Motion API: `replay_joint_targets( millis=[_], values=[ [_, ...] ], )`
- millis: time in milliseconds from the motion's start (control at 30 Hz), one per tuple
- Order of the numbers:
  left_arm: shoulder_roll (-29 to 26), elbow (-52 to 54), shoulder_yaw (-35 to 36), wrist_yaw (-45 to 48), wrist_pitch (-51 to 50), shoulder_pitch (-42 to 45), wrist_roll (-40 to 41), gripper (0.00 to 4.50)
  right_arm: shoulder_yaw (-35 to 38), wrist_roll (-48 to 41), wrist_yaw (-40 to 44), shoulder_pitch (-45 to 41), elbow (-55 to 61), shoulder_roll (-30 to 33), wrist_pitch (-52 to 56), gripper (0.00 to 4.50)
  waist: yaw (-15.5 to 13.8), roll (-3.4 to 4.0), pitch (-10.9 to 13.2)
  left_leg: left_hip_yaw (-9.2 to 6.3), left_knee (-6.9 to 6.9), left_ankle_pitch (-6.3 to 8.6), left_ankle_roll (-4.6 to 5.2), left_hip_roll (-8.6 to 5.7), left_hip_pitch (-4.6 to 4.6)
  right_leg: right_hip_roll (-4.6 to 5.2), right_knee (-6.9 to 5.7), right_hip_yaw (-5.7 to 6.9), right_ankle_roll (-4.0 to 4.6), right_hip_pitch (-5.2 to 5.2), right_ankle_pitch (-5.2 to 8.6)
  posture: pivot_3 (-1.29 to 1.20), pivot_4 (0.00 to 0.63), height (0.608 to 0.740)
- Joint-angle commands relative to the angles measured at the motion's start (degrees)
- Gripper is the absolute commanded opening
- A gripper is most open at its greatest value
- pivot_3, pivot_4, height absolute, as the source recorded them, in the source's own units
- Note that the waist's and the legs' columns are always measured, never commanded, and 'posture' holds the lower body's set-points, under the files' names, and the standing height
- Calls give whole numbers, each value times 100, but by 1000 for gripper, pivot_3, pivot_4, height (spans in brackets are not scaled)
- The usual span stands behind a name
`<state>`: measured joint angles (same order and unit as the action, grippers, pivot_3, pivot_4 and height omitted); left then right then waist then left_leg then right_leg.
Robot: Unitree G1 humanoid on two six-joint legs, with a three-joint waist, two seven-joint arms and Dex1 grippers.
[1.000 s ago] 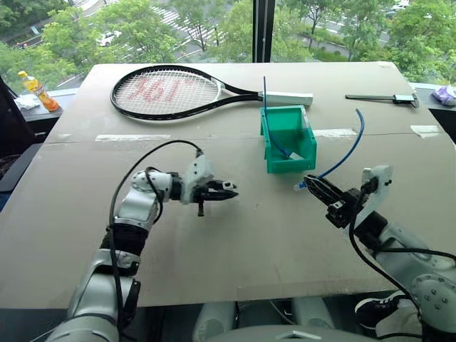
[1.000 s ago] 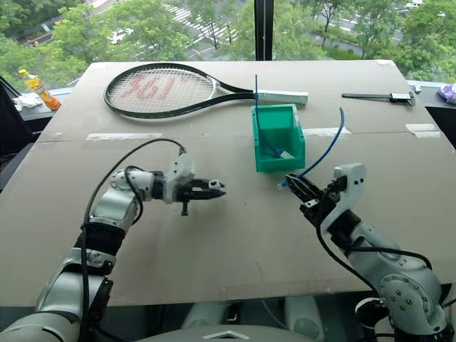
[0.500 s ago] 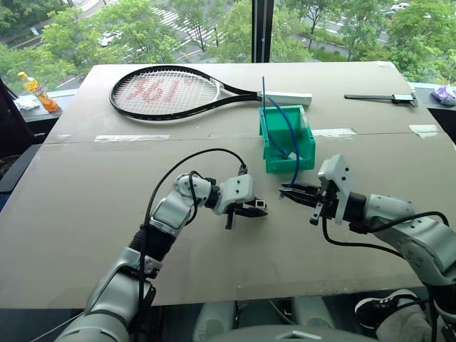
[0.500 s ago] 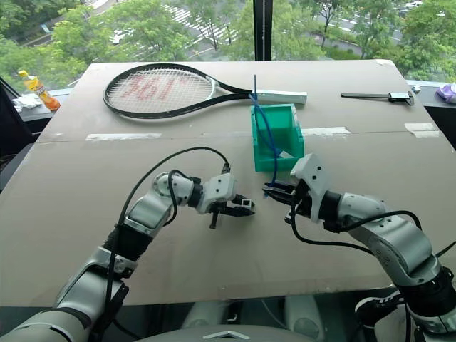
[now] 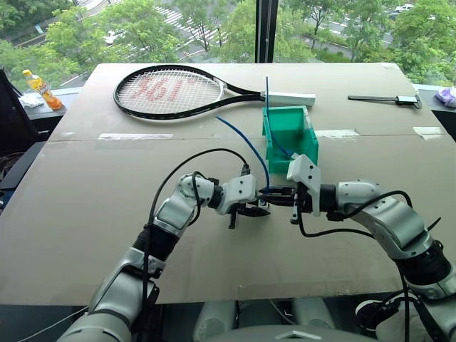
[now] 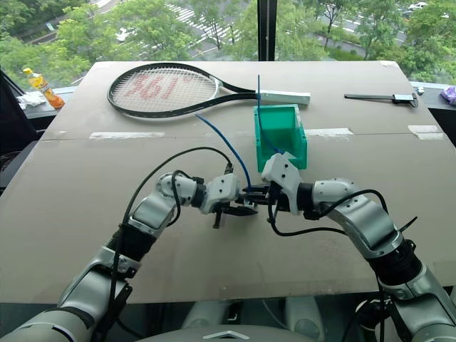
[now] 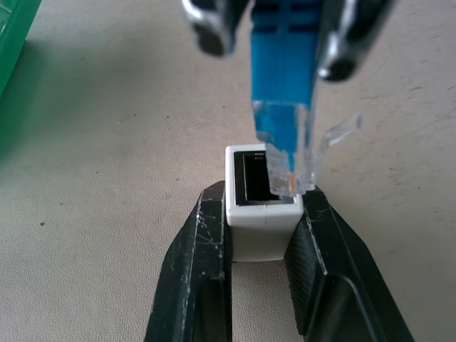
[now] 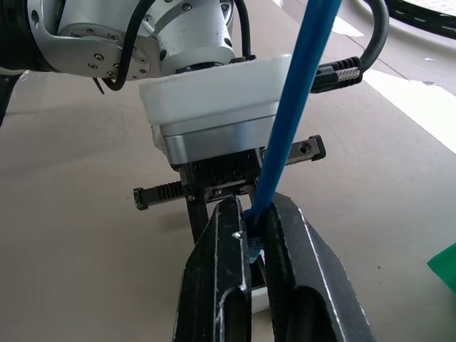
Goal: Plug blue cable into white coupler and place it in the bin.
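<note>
From the head view, the left pincer point(image 5: 261, 211) and right pincer point(image 5: 267, 193) are meeting tip to tip just in front of the bin point(image 5: 290, 140), the cable point(image 5: 246, 144) arcing up from the right one. In the left wrist view, the left pincer is clamping the coupler point(image 7: 263, 201), with the cable's clear plug touching its socket's edge. In the right wrist view, the right pincer is pinching the cable just behind its plug.

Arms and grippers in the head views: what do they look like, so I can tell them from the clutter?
Both arms are silver-grey metal with black joint sections. A loose black cable loops along each forearm to a white housing at the wrist. The left gripper and the right gripper each have two slim black fingers; those pads look scuffed. No markings are readable.
</note>
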<state>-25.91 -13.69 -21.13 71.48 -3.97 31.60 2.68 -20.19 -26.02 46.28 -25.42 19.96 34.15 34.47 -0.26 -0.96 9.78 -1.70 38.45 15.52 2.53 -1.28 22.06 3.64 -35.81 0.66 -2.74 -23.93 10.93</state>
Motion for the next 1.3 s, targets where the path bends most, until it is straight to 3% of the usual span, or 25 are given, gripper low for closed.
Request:
replay_joint_targets(
  millis=[33,500,1300],
  values=[
    [0,164,-72,-48,-72,-21,-61,414,-49,275,252,-92,-40,115,-127,0,-2,0,0,1,0,0,0,0,0,0,0,-1,0,0,0,0,150,740],
    [38,204,-85,-68,-72,-41,-55,414,37,663,379,-202,-388,-186,-167,0,-32,0,-1,1,0,0,-1,0,-6,0,-3,-1,1,3,0,0,150,740],
    [70,129,-53,-163,44,-63,-69,414,-595,1789,937,-79,-460,115,-1017,0,-47,0,-4,1,1,0,-1,-2,-9,0,-3,-1,0,8,0,0,150,740]
  ],
)
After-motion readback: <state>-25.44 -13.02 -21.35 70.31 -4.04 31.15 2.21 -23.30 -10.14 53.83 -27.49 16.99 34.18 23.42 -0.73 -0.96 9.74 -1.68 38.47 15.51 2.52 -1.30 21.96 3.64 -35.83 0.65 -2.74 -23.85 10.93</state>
